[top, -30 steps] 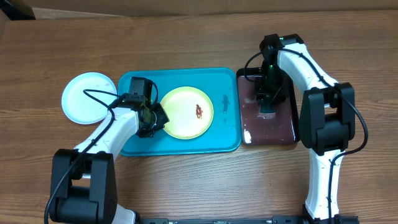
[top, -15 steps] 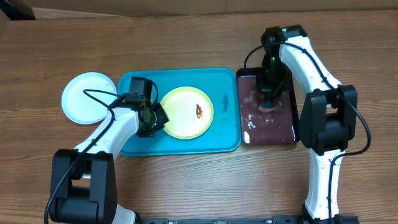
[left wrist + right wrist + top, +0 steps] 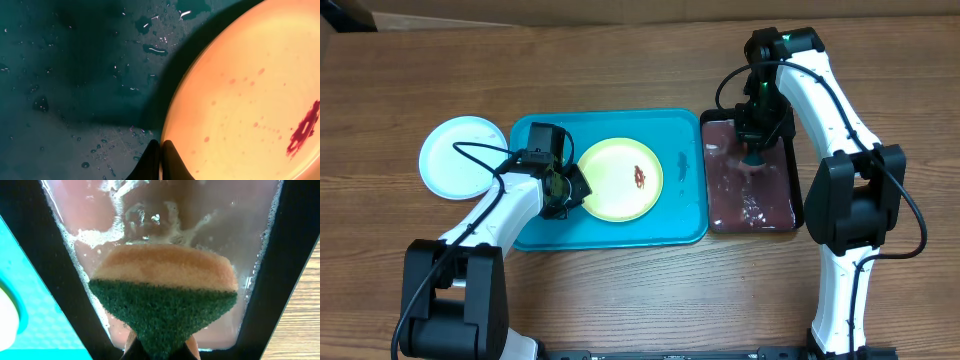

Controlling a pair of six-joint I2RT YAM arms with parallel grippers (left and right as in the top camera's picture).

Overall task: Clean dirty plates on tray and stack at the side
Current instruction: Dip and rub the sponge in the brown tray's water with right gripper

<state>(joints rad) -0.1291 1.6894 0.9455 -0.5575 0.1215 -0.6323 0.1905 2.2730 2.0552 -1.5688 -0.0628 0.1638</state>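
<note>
A yellow-green plate (image 3: pixel 620 180) with a reddish smear (image 3: pixel 640 179) lies on the turquoise tray (image 3: pixel 685 215). My left gripper (image 3: pixel 567 190) is shut at the plate's left rim. In the left wrist view its tips (image 3: pixel 160 161) meet right on the plate (image 3: pixel 250 90) edge, above the wet tray (image 3: pixel 75 75). A white plate (image 3: pixel 460 158) rests on the table left of the tray. My right gripper (image 3: pixel 755 152) hangs over the black tray, shut on a sponge (image 3: pixel 162 295) with a green scouring face and an orange body.
The narrow black tray (image 3: pixel 797 190) of foamy reddish-brown liquid (image 3: pixel 165 210) stands right against the turquoise tray's right side. Bare wooden table (image 3: pixel 620 290) lies in front and behind. Water drops spot the turquoise tray floor.
My right gripper has closed on the sponge and risen with it toward the black tray's far end. The left gripper and the plates have not moved.
</note>
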